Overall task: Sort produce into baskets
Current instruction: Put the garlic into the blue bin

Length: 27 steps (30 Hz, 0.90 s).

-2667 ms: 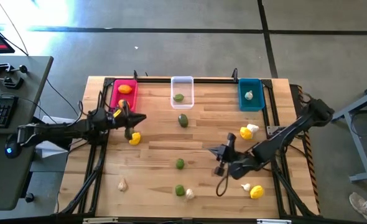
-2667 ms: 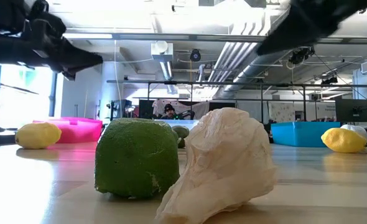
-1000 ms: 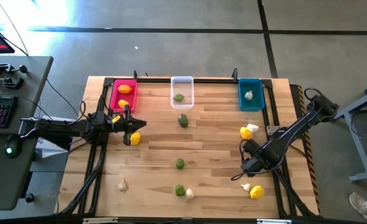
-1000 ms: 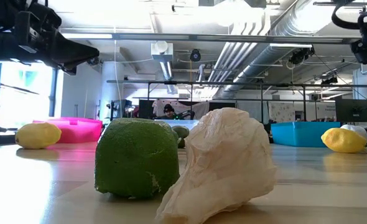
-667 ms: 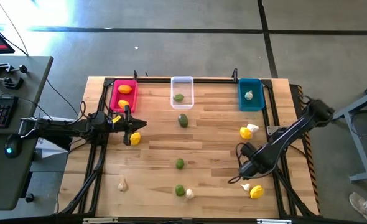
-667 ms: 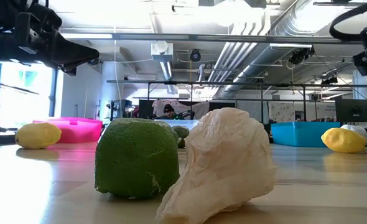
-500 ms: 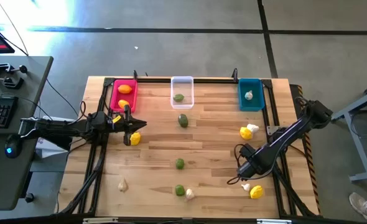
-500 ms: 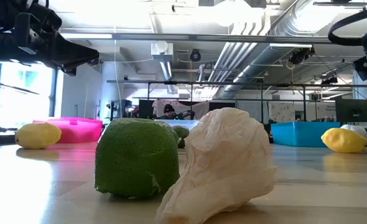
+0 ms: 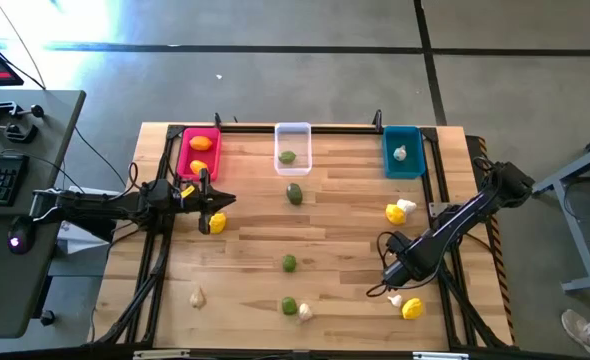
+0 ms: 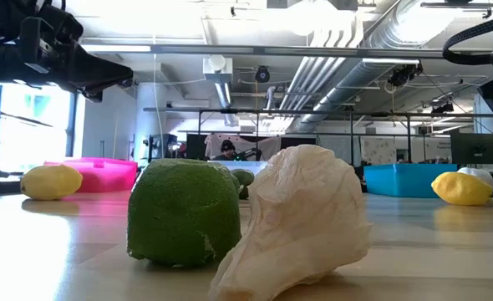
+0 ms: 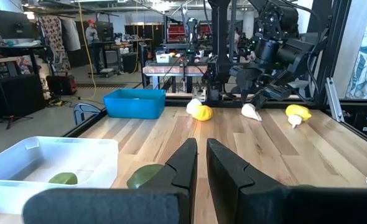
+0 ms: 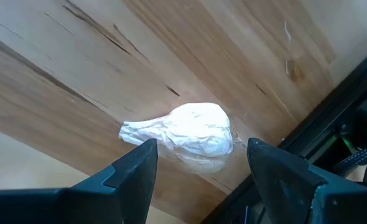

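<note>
Since the earliest frame the right gripper (image 9: 393, 283) has travelled from mid-table toward the near right corner and now hangs above a garlic bulb (image 12: 183, 134); its fingers stand wide apart on either side of the bulb, not yet touching it. The left gripper (image 9: 215, 200) has barely shifted: it remains just in front of the pink-red bin (image 9: 180, 158), over a yellow fruit (image 9: 216, 223), fingers together and empty.

Progress, judged from the high view:
- Pink-red bin: two orange-yellow fruits inside
- Clear bin (image 9: 293, 131): one green piece
- Teal bin (image 9: 403, 167): one garlic bulb

Still on the table (image 9: 345, 225): three green pieces, three yellow fruits and four garlic bulbs. Roughly a quarter of the produce is sorted; most of the work is left. The step in hand appears to be picking the bulb under the right gripper for the teal bin
</note>
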{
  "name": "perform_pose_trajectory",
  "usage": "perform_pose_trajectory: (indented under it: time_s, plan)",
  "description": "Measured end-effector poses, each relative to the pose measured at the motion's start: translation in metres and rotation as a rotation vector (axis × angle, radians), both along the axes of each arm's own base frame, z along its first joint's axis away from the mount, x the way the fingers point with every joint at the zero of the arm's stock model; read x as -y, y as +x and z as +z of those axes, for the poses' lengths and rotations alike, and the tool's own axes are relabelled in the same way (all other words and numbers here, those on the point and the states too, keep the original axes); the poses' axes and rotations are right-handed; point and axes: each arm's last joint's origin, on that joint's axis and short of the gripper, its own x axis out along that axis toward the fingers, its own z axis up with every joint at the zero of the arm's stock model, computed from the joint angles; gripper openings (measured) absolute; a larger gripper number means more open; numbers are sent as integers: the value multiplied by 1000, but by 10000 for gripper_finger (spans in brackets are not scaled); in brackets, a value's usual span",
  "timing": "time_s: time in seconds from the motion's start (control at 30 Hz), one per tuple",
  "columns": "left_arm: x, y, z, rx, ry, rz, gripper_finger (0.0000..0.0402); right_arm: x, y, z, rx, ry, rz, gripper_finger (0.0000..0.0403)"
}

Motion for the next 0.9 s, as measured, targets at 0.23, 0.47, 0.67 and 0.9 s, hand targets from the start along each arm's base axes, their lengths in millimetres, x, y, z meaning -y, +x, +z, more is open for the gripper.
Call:
perform_pose_trajectory:
  time_s: [0.23, 0.47, 0.67, 0.9]
  plan:
    - [0, 0, 0, -4, 0, 0, 21, 0, 0, 0, -3, 6, 20, 240]
    - [0, 0, -4, -39, -3, 0, 21, 3, -8, -23, -34, 118, 18, 240]
    - [0, 0, -4, -45, -3, 0, 21, 4, -11, -28, -44, 132, -2, 218]
    - [-1, 0, -4, -44, -3, 20, 21, -6, 11, -3, 110, 87, 105, 157]
